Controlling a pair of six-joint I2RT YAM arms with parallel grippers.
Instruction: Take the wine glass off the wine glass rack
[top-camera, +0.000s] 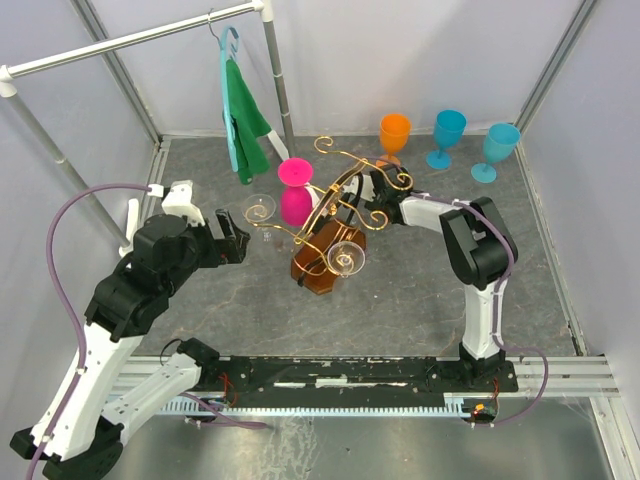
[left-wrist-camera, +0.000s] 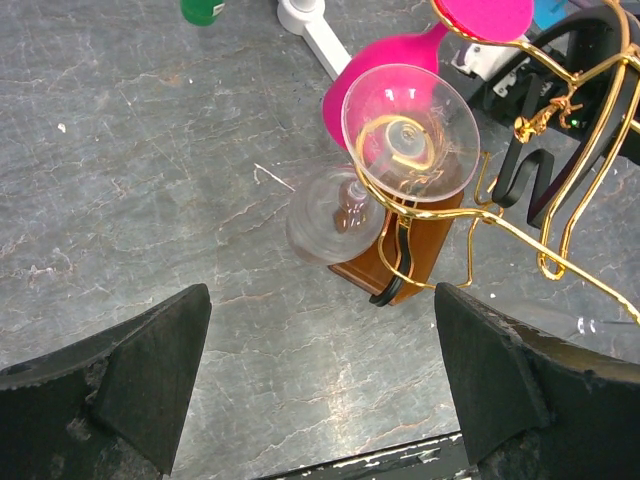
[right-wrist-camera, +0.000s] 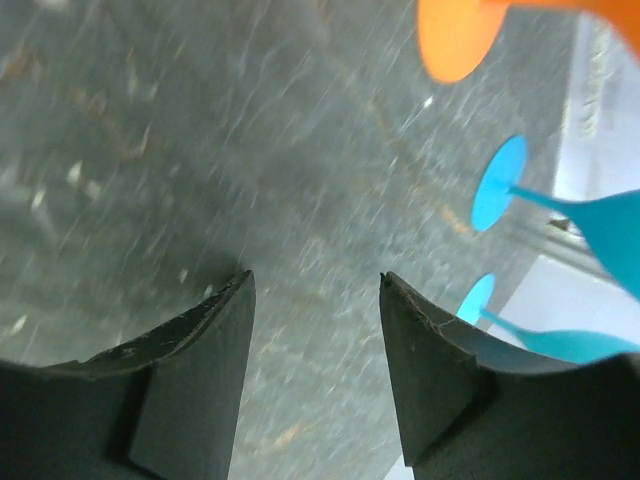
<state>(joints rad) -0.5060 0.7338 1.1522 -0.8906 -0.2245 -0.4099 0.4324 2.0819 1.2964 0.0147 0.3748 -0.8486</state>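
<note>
The left gripper is spread as wide as it goes and holds nothing. It points at the clear wine glass just beyond its fingertips. That glass hangs upside down a little left of the middle of the surface. Its round foot is caught on a scroll-ended arm of the gold curly-wire wine glass rack with the amber-brown base, and its bowl dangles below.

I judge the step in hand to be the approach. The jaws should go in level on either side of the bowl or stem and close gently. They should then draw the foot along the wire toward the arm's open end rather than straight down, or the light rack may tip.

A pink plastic goblet hangs just beside the glass, near enough to be knocked. A second clear glass hangs on the rack's near side. The right gripper, at the rack's right side, has its jaws partly apart with only floor between them. It could steady the rack, I think.

The grey marbled surface carries everything. At its far left corner a grey clothes rail bears a teal hanger with a green cloth. Along the far edge, toward the far right corner, stand an orange goblet, a turquoise goblet and a paler blue goblet. White panel walls close the room in.
</note>
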